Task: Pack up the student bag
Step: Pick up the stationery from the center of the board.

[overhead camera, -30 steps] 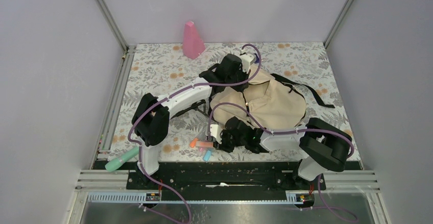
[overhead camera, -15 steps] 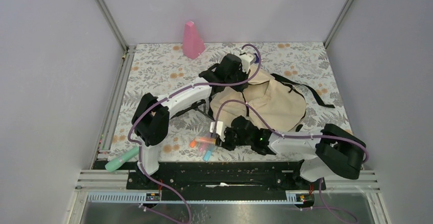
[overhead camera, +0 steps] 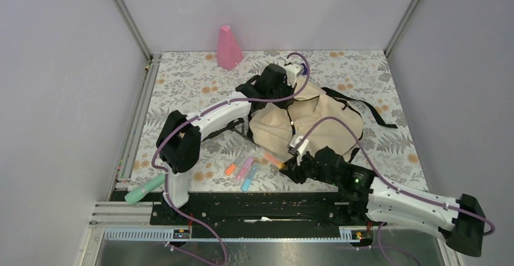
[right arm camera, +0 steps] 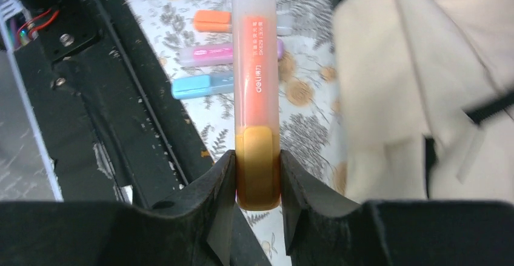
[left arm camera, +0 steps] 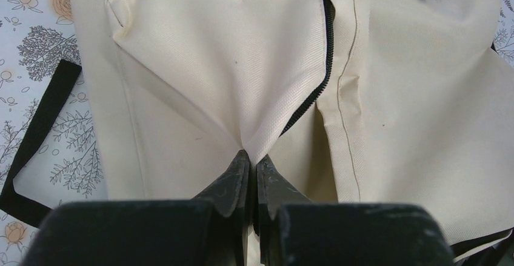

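The student bag [overhead camera: 321, 123], beige with black straps, lies in a heap at mid table. My left gripper [overhead camera: 287, 91] is shut on a fold of its fabric at the far left edge; in the left wrist view the jaws [left arm camera: 253, 160] pinch cream cloth of the bag [left arm camera: 230, 66] beside a black zipper [left arm camera: 324, 66]. My right gripper [overhead camera: 290, 168] is shut on the amber end of an orange highlighter [overhead camera: 274, 159], held just in front of the bag. In the right wrist view the highlighter [right arm camera: 257, 84] sticks straight out from the gripper [right arm camera: 257, 175], the bag [right arm camera: 424, 96] at right.
Three highlighters lie on the floral cloth near the front: orange [overhead camera: 230, 169], pink [overhead camera: 245, 168], blue [overhead camera: 248, 183]. A teal cylinder [overhead camera: 144, 188] rests by the left arm's base. A pink cone-shaped bottle [overhead camera: 228, 48] stands at the back. The black rail [right arm camera: 121, 126] runs along the near edge.
My right arm has swung out to the right and carried the orange highlighter away from the group, toward the bag's front. The left gripper has kept its hold on the bag.
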